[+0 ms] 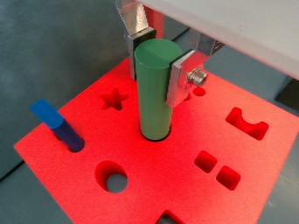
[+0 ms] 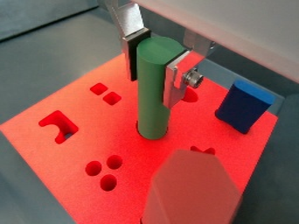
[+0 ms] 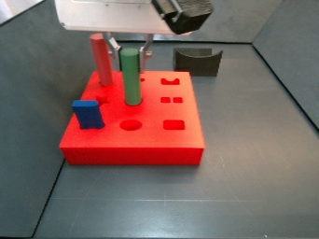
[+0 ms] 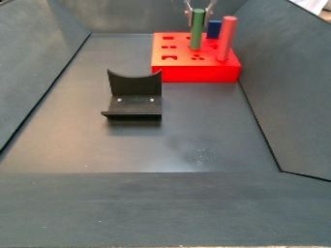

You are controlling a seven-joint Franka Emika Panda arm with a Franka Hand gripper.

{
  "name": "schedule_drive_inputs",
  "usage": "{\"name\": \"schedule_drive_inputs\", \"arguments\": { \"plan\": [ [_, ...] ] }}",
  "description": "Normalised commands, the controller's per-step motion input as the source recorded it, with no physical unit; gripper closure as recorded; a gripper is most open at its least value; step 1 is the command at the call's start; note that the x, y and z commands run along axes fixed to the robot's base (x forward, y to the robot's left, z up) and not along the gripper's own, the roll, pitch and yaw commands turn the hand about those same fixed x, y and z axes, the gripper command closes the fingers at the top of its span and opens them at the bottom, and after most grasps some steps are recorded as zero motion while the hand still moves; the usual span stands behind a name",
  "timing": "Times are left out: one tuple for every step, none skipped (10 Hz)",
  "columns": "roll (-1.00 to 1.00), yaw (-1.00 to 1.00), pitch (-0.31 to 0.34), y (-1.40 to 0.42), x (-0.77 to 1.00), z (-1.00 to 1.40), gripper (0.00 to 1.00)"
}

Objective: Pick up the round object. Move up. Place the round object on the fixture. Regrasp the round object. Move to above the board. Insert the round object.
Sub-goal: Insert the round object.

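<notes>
On the board (image 3: 131, 131), a red peg (image 3: 99, 58) and blue block (image 3: 86, 114) flank the round object (image 1: 155, 87), upright in a hole, clenched by the pincer (image 1: 159, 54) reaching down from above.

Gripper (image 1: 160, 64) pointed straight down over the board (image 1: 233, 153), arm above it. Silver fingers (image 2: 181, 74) were clamped on the upper end of the upright green peg (image 1: 153, 92), pads on opposite sides.
</notes>
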Motion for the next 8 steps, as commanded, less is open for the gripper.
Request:
{"name": "schedule_drive_inputs", "arguments": {
  "plan": [
    [0.14, 0.2, -0.033, -0.07, -0.21, -0.37, 1.0],
    [0.13, 0.15, -0.05, -0.16, 0.0, -0.87, 1.0],
    [0.15, 0.13, 0.0, -0.17, 0.17, -1.0, 1.0],
    [0.24, 0.17, -0.02, -0.23, 0.15, -0.78, 1.0],
    [0.35, 0.1, -0.054, -0.43, 0.11, -0.57, 1.0],
    [0.28, 0.15, -0.116, -0.43, 0.15, -0.63, 1.0],
    [0.1, 0.05, -0.104, -0.04, 0.22, -0.93, 1.0],
    [0.0, 0.0, -0.3, 0.0, 0.0, -0.62, 1.0]
  ]
}}
